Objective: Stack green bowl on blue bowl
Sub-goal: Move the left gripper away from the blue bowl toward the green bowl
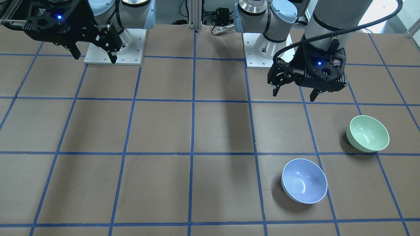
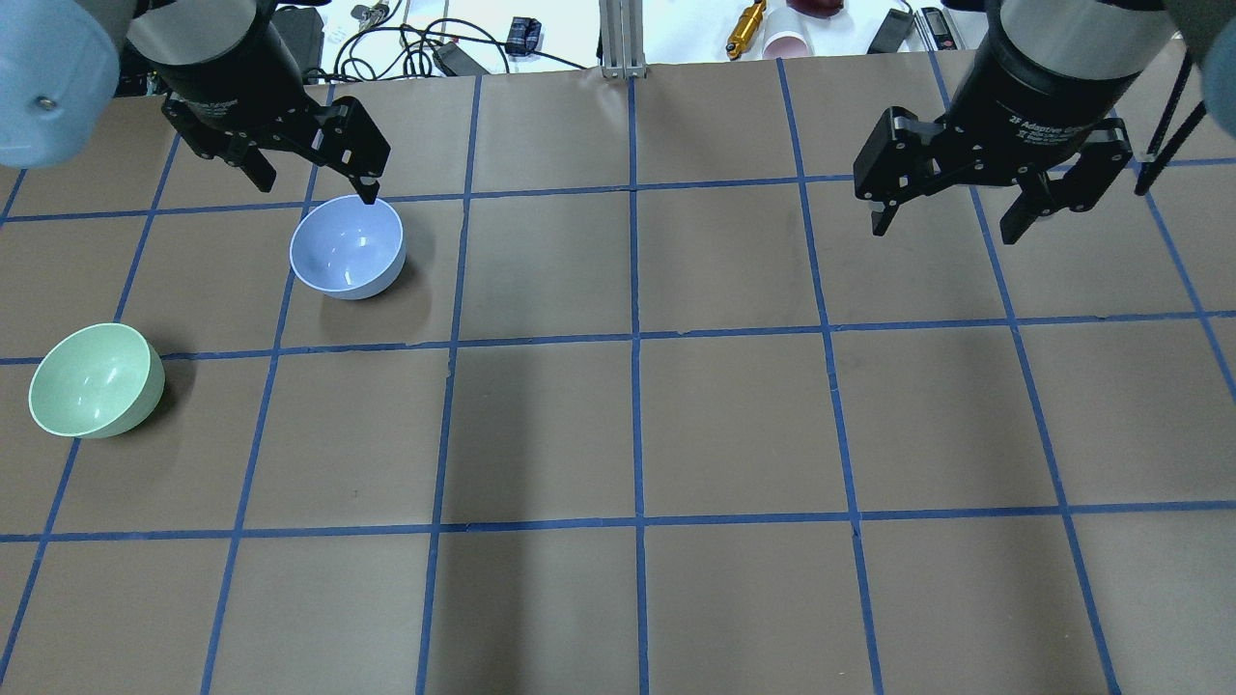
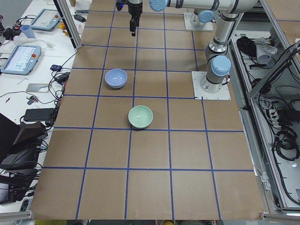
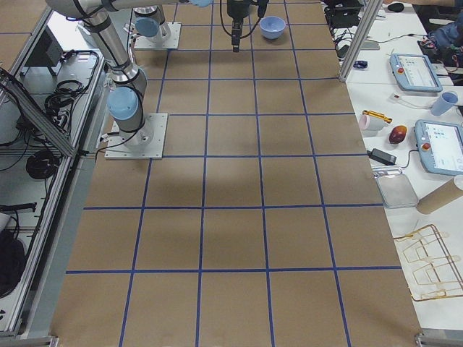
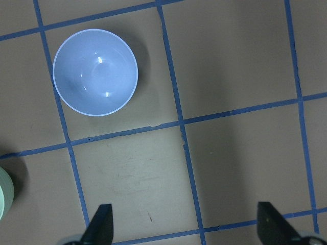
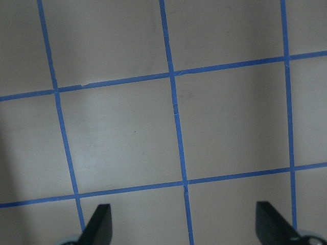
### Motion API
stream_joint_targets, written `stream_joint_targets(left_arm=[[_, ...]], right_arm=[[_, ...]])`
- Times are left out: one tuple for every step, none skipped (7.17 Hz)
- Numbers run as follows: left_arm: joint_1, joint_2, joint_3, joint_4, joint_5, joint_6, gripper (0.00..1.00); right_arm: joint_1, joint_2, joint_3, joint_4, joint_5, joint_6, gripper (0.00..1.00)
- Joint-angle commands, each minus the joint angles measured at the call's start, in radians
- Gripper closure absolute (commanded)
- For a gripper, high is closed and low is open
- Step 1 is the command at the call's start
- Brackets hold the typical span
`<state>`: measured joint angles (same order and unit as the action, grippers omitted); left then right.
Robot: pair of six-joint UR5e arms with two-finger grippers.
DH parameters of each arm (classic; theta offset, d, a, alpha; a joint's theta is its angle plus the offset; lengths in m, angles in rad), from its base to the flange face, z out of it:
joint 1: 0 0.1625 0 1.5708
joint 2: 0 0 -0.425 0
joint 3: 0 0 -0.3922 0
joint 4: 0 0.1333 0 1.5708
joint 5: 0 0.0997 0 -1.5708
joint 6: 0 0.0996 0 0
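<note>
The green bowl stands upright on the brown table, also seen in the overhead view and the exterior left view; only its edge shows in the left wrist view. The blue bowl stands upright one grid square away. My left gripper is open and empty, held above the table beside the blue bowl, touching neither bowl. My right gripper is open and empty over the table's other half.
Blue tape lines divide the table into squares. The two arm base plates sit at the robot's edge. Cables and a pink cup lie beyond the far edge. A bench with tablets runs along the operators' side.
</note>
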<state>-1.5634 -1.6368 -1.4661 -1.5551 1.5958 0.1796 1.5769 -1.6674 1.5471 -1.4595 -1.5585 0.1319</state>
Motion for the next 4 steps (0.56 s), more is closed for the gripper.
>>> stream_joint_targets(left_arm=[[0.005, 0.011, 0.004, -0.008, 0.009, 0.004, 0.00], [0.020, 0.015, 0.003, -0.008, 0.006, 0.006, 0.00], [0.043, 0.014, 0.003, -0.008, -0.002, 0.012, 0.00], [0.084, 0.006, 0.006, -0.002, -0.005, 0.015, 0.00]], right_arm=[[0.000, 0.000, -0.001, 0.001, 0.000, 0.000, 0.00], [0.000, 0.000, 0.001, 0.001, 0.000, 0.000, 0.00], [0.000, 0.000, 0.001, -0.001, 0.000, 0.000, 0.00], [0.000, 0.000, -0.001, -0.001, 0.000, 0.000, 0.00]])
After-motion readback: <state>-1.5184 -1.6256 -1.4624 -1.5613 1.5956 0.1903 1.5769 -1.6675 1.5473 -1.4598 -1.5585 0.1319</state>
